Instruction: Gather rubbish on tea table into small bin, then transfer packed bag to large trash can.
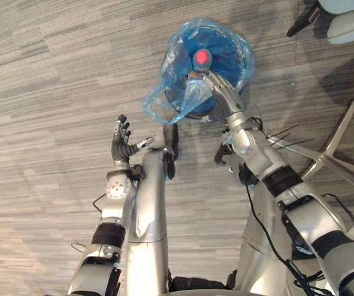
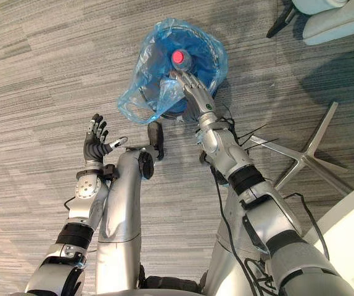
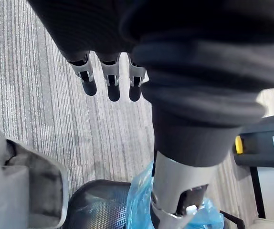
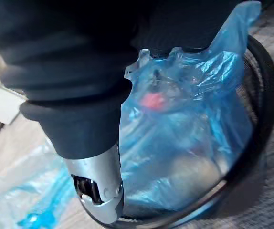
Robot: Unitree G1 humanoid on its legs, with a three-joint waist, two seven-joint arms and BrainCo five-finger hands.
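The round black mesh bin (image 4: 265, 90) stands upright on the grey striped carpet (image 1: 47, 68), its mouth facing the head camera. Its translucent blue plastic bag (image 1: 176, 68) trails a loose flap over the rim toward the robot's left. The right hand (image 1: 224, 97) rests on the bag at the near rim; it is not gripping the plastic. The left hand (image 1: 122, 145) hovers spread open, holding nothing. The right wrist view shows pale shapes through the plastic beside a red bottle cap (image 1: 201, 58).

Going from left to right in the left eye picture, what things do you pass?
Left hand → blue bag → silver chair legs.
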